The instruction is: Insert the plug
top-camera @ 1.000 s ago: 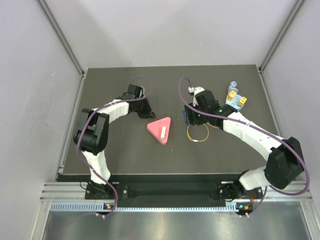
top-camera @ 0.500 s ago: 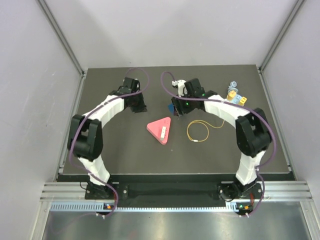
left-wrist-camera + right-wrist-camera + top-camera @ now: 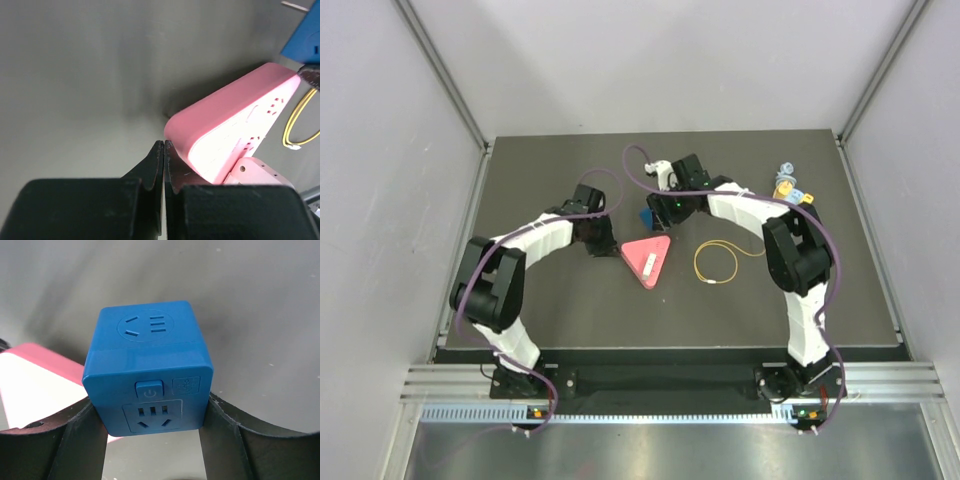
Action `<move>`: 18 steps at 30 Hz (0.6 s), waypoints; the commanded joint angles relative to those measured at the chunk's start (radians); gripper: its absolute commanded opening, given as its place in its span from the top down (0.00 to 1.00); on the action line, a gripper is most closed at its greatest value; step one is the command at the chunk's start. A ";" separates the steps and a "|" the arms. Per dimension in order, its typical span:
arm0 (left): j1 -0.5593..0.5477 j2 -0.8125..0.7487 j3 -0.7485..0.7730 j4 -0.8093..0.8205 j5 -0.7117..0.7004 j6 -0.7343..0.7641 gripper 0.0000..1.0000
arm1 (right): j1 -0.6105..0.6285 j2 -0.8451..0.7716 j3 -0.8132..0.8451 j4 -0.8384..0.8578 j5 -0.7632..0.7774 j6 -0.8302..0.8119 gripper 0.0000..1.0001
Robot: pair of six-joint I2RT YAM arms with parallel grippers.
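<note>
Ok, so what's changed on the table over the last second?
The right gripper, carrying the blue socket cube, swung left from beside the yellow cable coil to just beyond the pink triangular strip. The left gripper shifted away, then came in to the strip's left corner, shut and empty. Strip, coil and the small parts at far right stayed put.

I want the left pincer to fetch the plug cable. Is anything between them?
Yes. The pink strip lies directly between the left pincer and the cable loop; reaching means passing over or round it. The right pincer holds a blue cube.
</note>
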State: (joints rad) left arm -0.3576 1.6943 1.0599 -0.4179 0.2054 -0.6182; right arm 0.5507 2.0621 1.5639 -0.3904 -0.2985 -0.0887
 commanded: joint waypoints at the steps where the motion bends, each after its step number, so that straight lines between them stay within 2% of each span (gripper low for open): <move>1: -0.017 0.030 0.014 0.082 0.034 -0.026 1.00 | 0.020 -0.045 -0.024 0.038 -0.039 -0.032 1.00; 4: -0.017 0.062 0.034 0.091 0.029 -0.028 1.00 | 0.025 -0.048 -0.033 -0.001 -0.030 -0.037 1.00; 7: -0.017 0.084 0.061 0.096 0.035 -0.035 1.00 | 0.023 -0.086 -0.071 -0.064 0.080 0.009 1.00; 10: -0.015 0.099 0.098 0.088 0.048 -0.032 1.00 | 0.017 -0.143 -0.134 -0.083 0.127 0.052 1.00; 18: 0.005 0.058 0.273 -0.074 -0.015 0.100 1.00 | 0.008 -0.221 -0.127 -0.243 0.237 0.031 1.00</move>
State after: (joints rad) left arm -0.3714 1.8038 1.2545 -0.4377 0.2226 -0.5907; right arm 0.5617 1.9171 1.4014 -0.5564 -0.1204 -0.0448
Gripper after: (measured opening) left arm 0.010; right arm 0.614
